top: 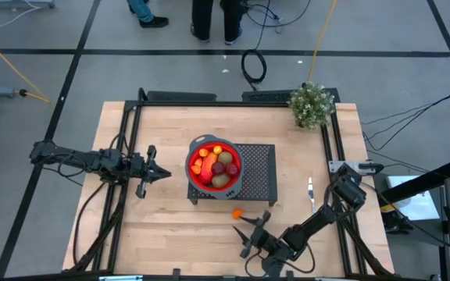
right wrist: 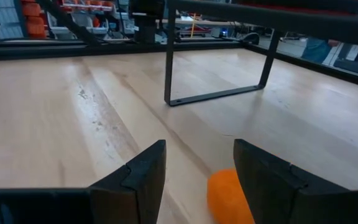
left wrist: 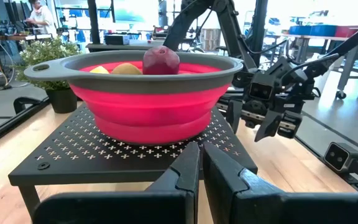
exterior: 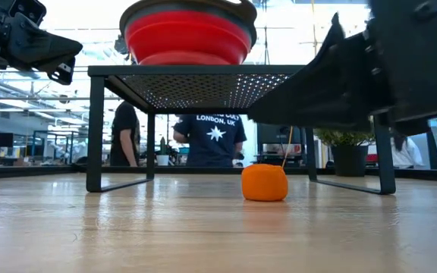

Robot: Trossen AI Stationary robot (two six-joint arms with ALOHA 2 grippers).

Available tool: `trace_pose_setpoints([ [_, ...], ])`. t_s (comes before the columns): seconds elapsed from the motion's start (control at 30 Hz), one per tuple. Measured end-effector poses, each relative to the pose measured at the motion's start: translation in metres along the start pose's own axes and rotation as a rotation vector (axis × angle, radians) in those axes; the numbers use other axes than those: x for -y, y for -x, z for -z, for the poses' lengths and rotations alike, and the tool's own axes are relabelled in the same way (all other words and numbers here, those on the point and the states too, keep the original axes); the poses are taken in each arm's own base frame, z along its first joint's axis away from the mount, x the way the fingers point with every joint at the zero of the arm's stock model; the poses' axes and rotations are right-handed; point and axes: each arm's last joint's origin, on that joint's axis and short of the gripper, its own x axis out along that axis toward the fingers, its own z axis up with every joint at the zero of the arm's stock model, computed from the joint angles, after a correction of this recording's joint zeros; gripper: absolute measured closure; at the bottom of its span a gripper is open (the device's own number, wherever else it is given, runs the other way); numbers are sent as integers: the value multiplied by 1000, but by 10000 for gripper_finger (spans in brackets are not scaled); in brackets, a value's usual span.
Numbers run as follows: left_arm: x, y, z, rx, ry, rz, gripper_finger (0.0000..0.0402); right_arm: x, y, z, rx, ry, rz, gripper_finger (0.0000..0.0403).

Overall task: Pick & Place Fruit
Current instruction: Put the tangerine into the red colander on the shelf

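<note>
A red bowl (top: 215, 165) with a grey rim stands on a black perforated stand (top: 258, 178) at mid-table. It holds several fruit pieces: orange, dark red and brown ones. One small orange ball (top: 237, 211) rests on the wood in front of the stand, also seen in the low view (exterior: 264, 183). My right gripper (top: 252, 224) is open just near of the ball. In the right wrist view the ball (right wrist: 227, 196) lies low between the fingers (right wrist: 199, 149), with no touch showing. My left gripper (top: 161, 173) is shut, left of the bowl, level with its lower part.
A leafy potted plant (top: 312, 104) stands at the far right corner. A thin pale-handled utensil (top: 310, 188) lies right of the stand. The stand's legs (right wrist: 168, 68) rise close behind the ball. People stand beyond the far edge (top: 209, 19).
</note>
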Motion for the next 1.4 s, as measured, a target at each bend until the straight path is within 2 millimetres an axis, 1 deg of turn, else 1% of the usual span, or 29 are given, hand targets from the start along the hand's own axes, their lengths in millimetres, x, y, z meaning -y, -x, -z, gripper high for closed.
trace_pose_setpoints([
  [0.17, 0, 0, 0, 0, 0, 0, 382, 3, -8, 1, -13, -3, 6, 222],
  [0.4, 0, 0, 0, 0, -7, 0, 382, 3, -11, 0, -34, -54, -18, 222],
  [0.53, 0, 0, 0, 0, -11, 0, 382, 3, -14, 2, -73, -93, -54, 222],
  [1.03, 0, 0, 0, 0, -12, 0, 382, 6, -37, -1, -181, -140, -175, 222],
  [1.4, 0, 0, 0, -1, -36, 0, 382, 7, -38, -1, -182, -171, -169, 222],
])
